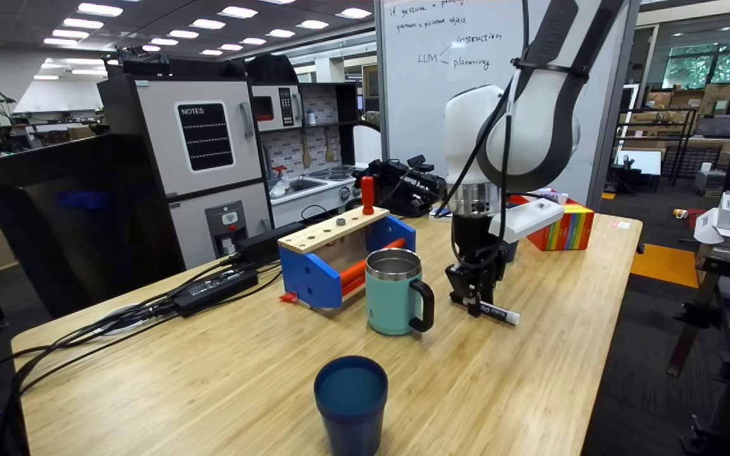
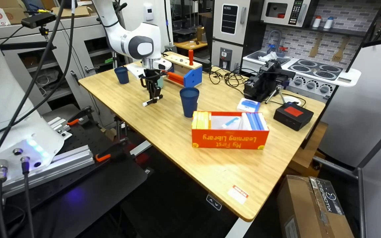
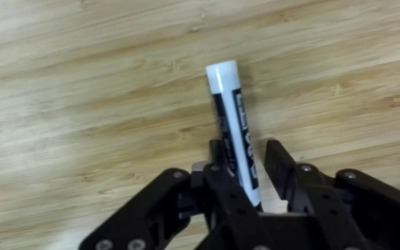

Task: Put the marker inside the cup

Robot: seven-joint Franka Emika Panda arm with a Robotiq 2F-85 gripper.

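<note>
The black marker with a white end [image 1: 505,314] lies on the table under my gripper, also in an exterior view [image 2: 148,102]. In the wrist view the marker [image 3: 228,100] lies lengthwise between my gripper's fingers [image 3: 244,150], close to the left finger with a gap on the right. My gripper [image 1: 476,305] is partly open and low at the table. A blue handle-less tumbler [image 2: 189,102] stands between gripper and book box; it is mostly hidden behind the gripper in an exterior view [image 1: 512,252]. Another dark blue handle-less cup [image 1: 351,405] stands at the opposite end [image 2: 121,75].
A grey-green mug [image 1: 391,297] with a black handle stands beside the gripper. A toy workbench [image 1: 333,231] is behind the mug. A red book box [image 2: 230,138] stands near the blue tumbler. Cables with a power brick [image 1: 216,291] run along the table edge.
</note>
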